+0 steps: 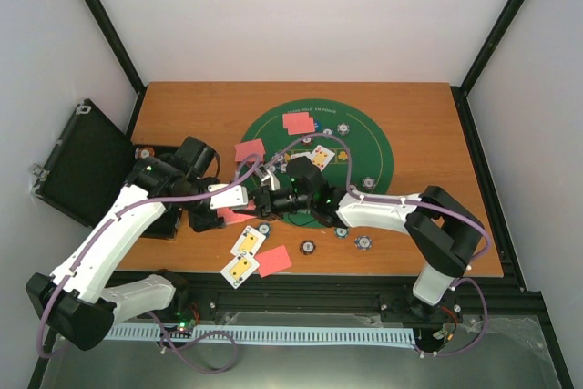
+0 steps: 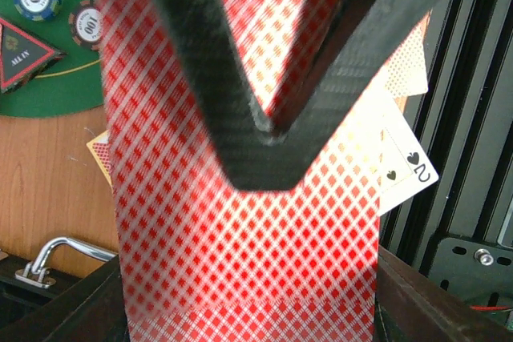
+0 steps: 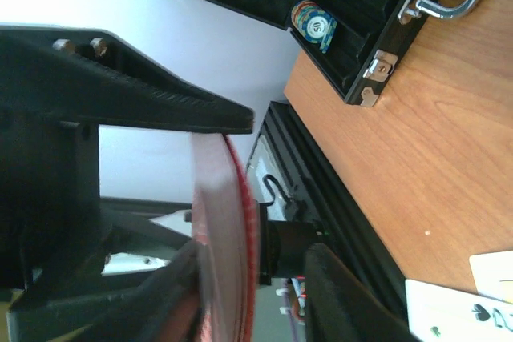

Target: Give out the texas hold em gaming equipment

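Note:
My left gripper (image 1: 221,207) is shut on a deck of red-backed playing cards (image 2: 240,246), held on edge above the table's near left. My right gripper (image 1: 267,196) reaches into it from the right. In the right wrist view the deck (image 3: 228,238) stands edge-on between my open right fingers: one finger (image 3: 164,298) touches it, the other (image 3: 345,294) stands apart. Red-backed cards (image 1: 250,149) and face-up cards (image 1: 248,241) lie on the table. Poker chips (image 1: 310,248) lie around the green mat (image 1: 364,148). The triangle marker (image 2: 24,54) lies on the mat.
The open black case (image 1: 91,166) stands at the left edge, with chips (image 3: 313,23) in its tray and its handle (image 2: 56,258) near my left gripper. A two of spades (image 2: 405,170) lies by the table's front edge. A black rail (image 1: 346,293) runs along the front.

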